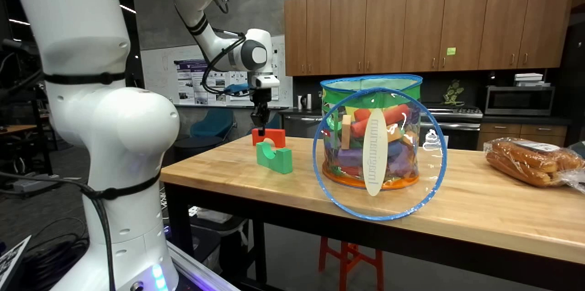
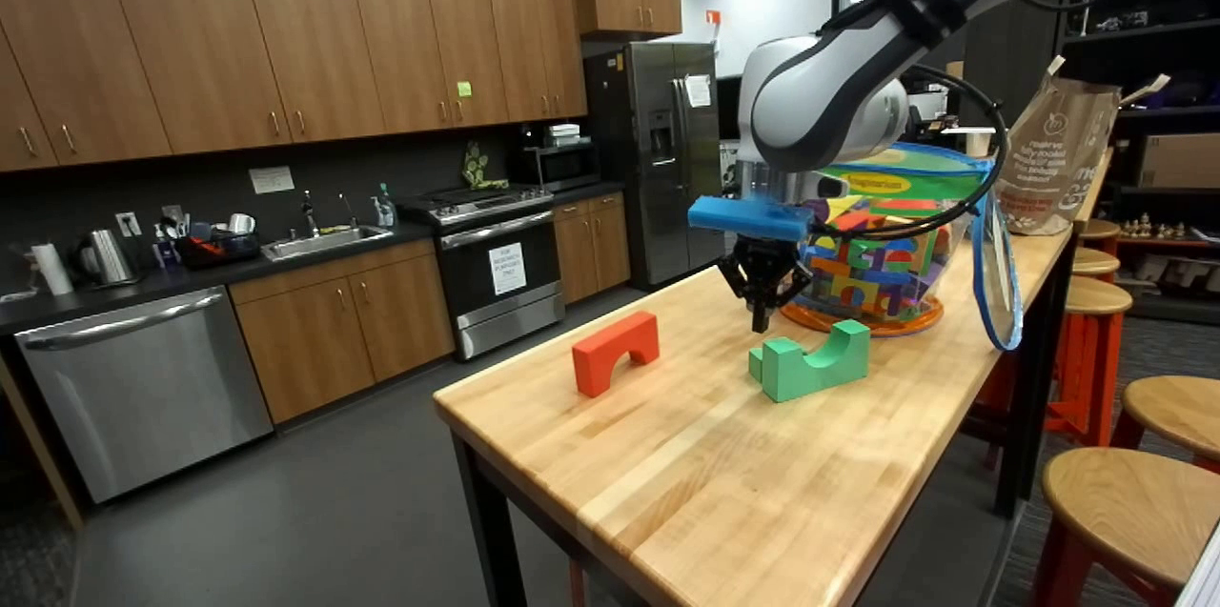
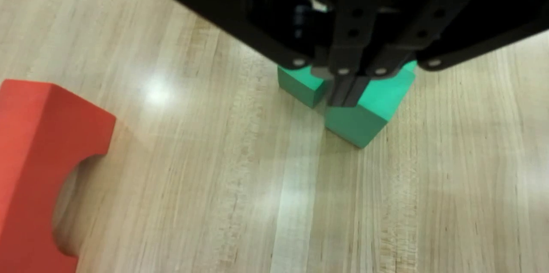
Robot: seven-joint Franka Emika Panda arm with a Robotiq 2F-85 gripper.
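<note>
While the gripper (image 3: 346, 97) hangs over the green blocks (image 2: 810, 376), fingers together and bare, the tub (image 1: 332, 98) stands near, its lid (image 1: 375, 151) dangling toward the worktop (image 2: 686, 455) edge by the stools (image 2: 1134, 502). Near the opposite edge stands a red arch (image 2: 610, 340). Bread (image 1: 532, 161) shows in an exterior view but, like the paper bag (image 2: 1058, 150), escapes the wrist view.

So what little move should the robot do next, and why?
I'd probably open the pincer a bit: it's shut and looks empty, and it hangs above a green block without touching it. Shut like that, it couldn't fit around the block.
</note>
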